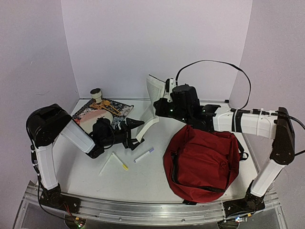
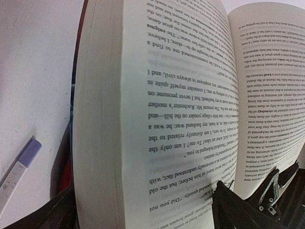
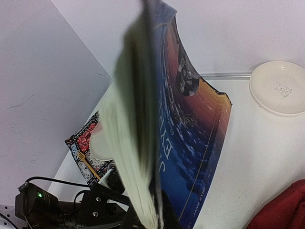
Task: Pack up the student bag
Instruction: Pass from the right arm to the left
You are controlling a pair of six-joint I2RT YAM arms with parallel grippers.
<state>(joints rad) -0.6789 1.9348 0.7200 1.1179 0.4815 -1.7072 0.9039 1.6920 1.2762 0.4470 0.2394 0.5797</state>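
The dark-red student bag (image 1: pixel 202 160) lies slumped on the surface (image 1: pixel 143 179) at about 4 o'clock in the overhead view. At 11 o'clock from it, the right tool (image 1: pixel 164 94) pinches an open paperback book (image 1: pixel 155 88). The left tool (image 1: pixel 137 132) is spread wide at the book's 7 o'clock, by its lower edge.

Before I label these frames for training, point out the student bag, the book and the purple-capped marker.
student bag (image 1: pixel 202 160): top external view, middle of red fabric.
book (image 3: pixel 190 129): right wrist view, blue cover.
purple-capped marker (image 1: pixel 144 155): top external view, white barrel.
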